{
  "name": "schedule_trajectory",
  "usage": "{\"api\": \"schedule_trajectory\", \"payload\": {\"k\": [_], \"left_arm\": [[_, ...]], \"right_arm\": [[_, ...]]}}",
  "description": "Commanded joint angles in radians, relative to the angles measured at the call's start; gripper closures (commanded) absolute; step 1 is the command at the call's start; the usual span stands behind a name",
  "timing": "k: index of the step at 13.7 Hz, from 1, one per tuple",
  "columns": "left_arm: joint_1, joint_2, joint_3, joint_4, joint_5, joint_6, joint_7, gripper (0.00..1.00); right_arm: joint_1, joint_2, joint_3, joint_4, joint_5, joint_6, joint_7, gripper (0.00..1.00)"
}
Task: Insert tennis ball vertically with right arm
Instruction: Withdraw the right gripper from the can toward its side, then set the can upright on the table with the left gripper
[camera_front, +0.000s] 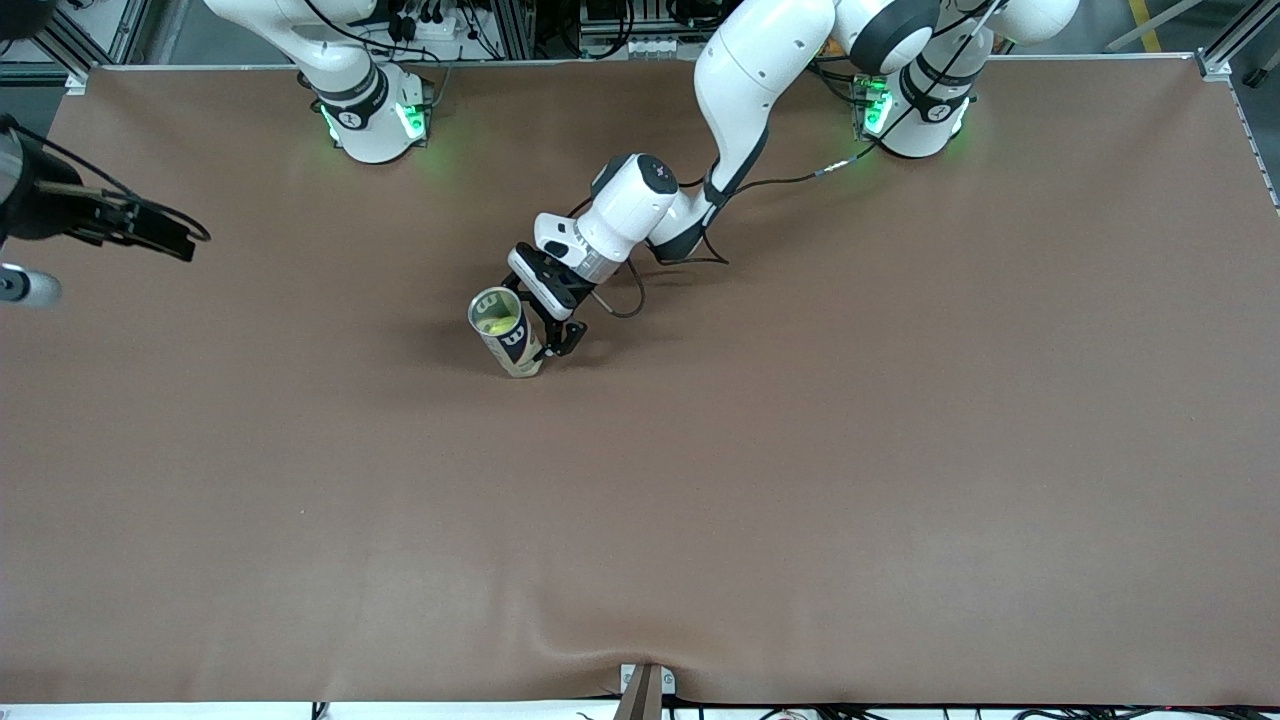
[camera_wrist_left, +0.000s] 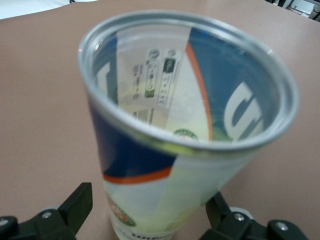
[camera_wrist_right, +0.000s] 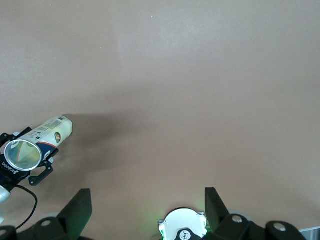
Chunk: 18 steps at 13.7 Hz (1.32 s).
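**Can upright, ball inside**

The can (camera_front: 506, 331) stood open-topped on the table (camera_front: 800, 450), a yellow ball (camera_front: 497, 321) inside. The left pincer (camera_front: 551, 338) straddled its lower body, fingers (camera_wrist_left: 75, 207) spread on either side. The right pincer (camera_wrist_right: 145, 212) hung spread, waiting above the table's right-arm end.

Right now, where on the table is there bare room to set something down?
Bare cloth lies everywhere nearer the front camera than the tennis ball can, and toward both table ends. It is crowded only mid-table, where the left end effector brackets the can. The right end effector hangs open over the right arm's end.
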Motion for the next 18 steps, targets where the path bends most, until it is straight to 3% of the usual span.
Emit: {"api": "schedule_trajectory", "payload": {"k": [1, 4, 6, 18], "left_arm": [[-0.005, -0.065, 0.020, -0.043, -0.015, -0.055, 0.001, 0.00], [-0.005, -0.079, 0.026, -0.054, -0.014, -0.079, 0.001, 0.00], [-0.005, -0.099, 0.041, -0.057, -0.011, -0.122, 0.001, 0.00], [-0.011, -0.218, 0.114, -0.076, -0.003, -0.381, -0.007, 0.00]], "right_arm": [[-0.058, -0.039, 0.004, -0.006, -0.002, 0.022, -0.069, 0.00], [-0.045, -0.073, 0.002, -0.169, -0.002, 0.185, -0.075, 0.00], [-0.021, -0.081, 0.005, -0.215, 0.000, 0.246, -0.071, 0.00], [-0.015, -0.090, 0.010, -0.204, 0.003, 0.268, -0.077, 0.00]]}}
